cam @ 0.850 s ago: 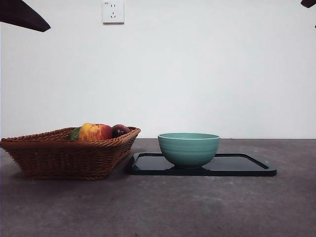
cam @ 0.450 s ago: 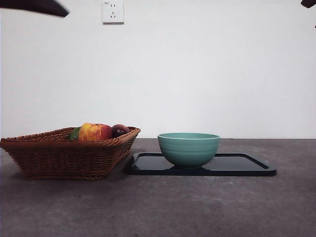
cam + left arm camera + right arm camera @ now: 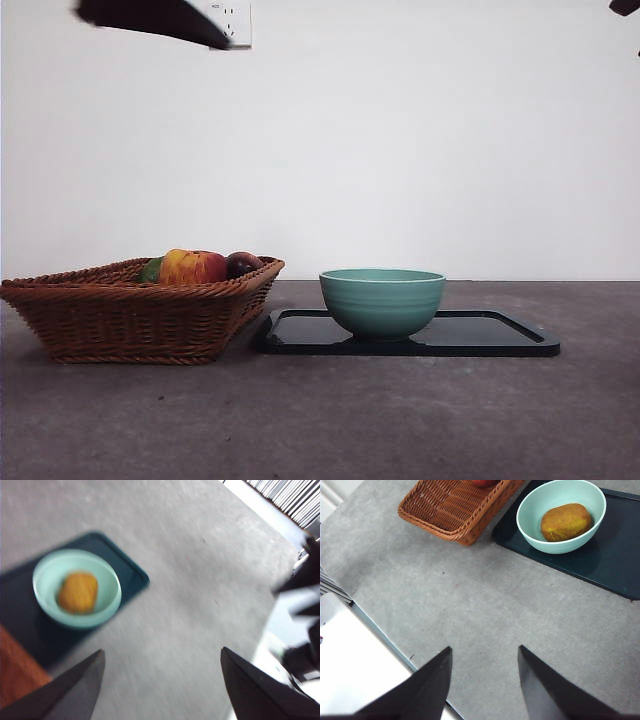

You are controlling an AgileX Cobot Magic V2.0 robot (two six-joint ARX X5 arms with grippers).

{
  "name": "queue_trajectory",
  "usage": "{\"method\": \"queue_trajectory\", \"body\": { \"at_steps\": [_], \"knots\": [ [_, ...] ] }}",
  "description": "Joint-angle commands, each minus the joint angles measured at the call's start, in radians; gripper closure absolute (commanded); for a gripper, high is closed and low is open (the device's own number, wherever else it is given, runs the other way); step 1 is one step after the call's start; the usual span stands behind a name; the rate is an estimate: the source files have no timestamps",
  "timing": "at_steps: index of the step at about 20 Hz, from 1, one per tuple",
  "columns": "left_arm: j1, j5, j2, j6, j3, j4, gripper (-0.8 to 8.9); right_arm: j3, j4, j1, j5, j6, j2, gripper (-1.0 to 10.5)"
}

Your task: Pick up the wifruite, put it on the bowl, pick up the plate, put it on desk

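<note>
The orange-brown wifruite (image 3: 566,522) lies inside the teal bowl (image 3: 530,510), also seen as the wifruite (image 3: 77,592) in the blurred left wrist view. The bowl (image 3: 382,300) stands on a dark rectangular plate (image 3: 490,335) on the grey desk (image 3: 400,420); from the front its wall hides the fruit. My left gripper (image 3: 161,652) hangs high over the desk beside the plate (image 3: 125,572), open and holding nothing. Its arm (image 3: 160,18) shows dark at the top left. My right gripper (image 3: 485,648) is open and empty, high over bare desk, well away from the plate (image 3: 615,555).
A brown wicker basket (image 3: 130,310) stands next to the plate's left end, holding a red-and-yellow apple (image 3: 192,267) and a dark purple fruit (image 3: 243,263). The right wrist view shows the desk's edge (image 3: 380,630) with a white surface beyond it.
The dark arm at the top left has slid to the right along the top edge of the front view. Bowl, plate and basket have not moved.
</note>
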Motion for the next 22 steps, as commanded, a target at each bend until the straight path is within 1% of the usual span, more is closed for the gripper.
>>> {"method": "queue_trajectory", "body": {
  "at_steps": [1,3,6,8,11,17,22],
  "knots": [
    [-0.006,-0.006,0.145,0.065,0.138,0.01,4.39,0.01,0.004,0.006,-0.003,-0.007,0.005,7.4],
    [-0.01,-0.021,0.269,0.081,0.243,0.011,4.39,0.01,0.004,0.006,-0.003,-0.007,0.005,7.4],
    [-0.019,-0.061,0.426,0.127,0.365,0.011,4.39,0.01,0.004,0.006,-0.003,-0.007,0.005,7.4],
    [-0.032,-0.095,0.516,0.158,0.427,0.011,4.39,0.01,0.004,0.006,-0.003,-0.007,0.005,7.4],
    [-0.053,-0.161,0.632,0.229,0.494,0.012,4.39,0.01,0.003,0.006,-0.003,-0.007,0.005,7.4],
    [-0.097,-0.239,0.776,0.332,0.513,0.053,4.4,0.01,0.003,0.006,-0.002,-0.006,0.005,7.4],
    [-0.121,-0.279,0.849,0.365,0.513,0.071,4.41,0.01,-0.02,0.006,-0.002,-0.007,0.005,7.4]
  ]
}}
